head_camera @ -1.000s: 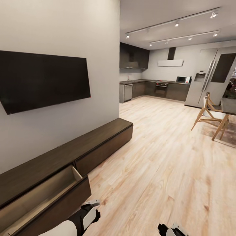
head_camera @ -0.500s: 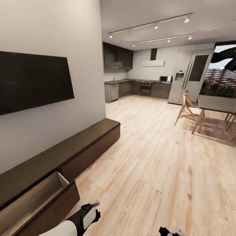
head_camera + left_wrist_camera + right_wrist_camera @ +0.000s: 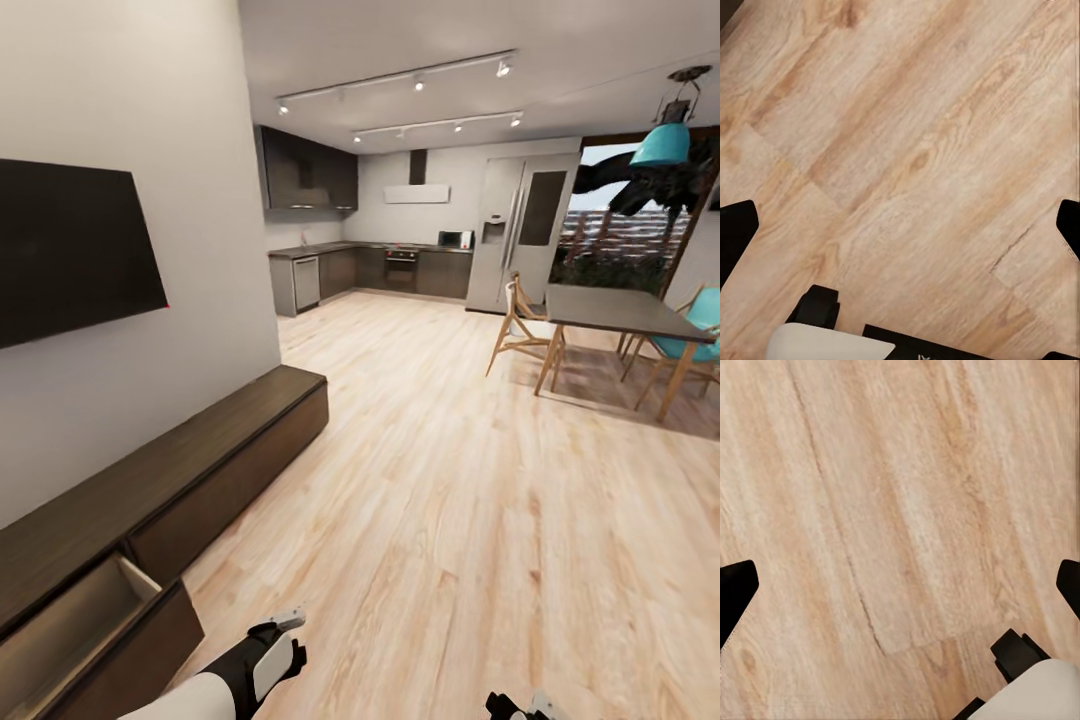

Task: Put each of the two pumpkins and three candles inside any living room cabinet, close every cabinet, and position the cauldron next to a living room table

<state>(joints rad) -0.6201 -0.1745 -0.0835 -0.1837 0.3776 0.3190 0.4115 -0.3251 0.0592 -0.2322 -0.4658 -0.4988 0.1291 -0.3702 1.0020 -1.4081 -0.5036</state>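
Observation:
The long dark brown cabinet (image 3: 210, 435) runs along the left wall under a black TV. Its nearest front (image 3: 125, 640) hangs open at the lower left, showing a pale beige interior (image 3: 60, 625) in which I see nothing. My left gripper (image 3: 288, 628) hovers low over the wood floor just right of that open front. In the left wrist view, the left gripper (image 3: 900, 225) is open over bare planks. My right gripper (image 3: 520, 706) sits at the bottom edge. In the right wrist view, the right gripper (image 3: 900, 585) is open too, over floor. Pumpkins, candles, cauldron and the low table are out of view.
A wide light wood floor (image 3: 450, 500) stretches ahead to a dark kitchen (image 3: 380, 270) with a steel fridge (image 3: 515, 235). A dining set (image 3: 620, 315) with wooden and teal chairs stands at the right under a teal lamp (image 3: 662, 145).
The whole head view has swung to the right: cabinet and TV slid left in the picture, and the dining set, lamp and window came into sight. Both arms keep their pose.

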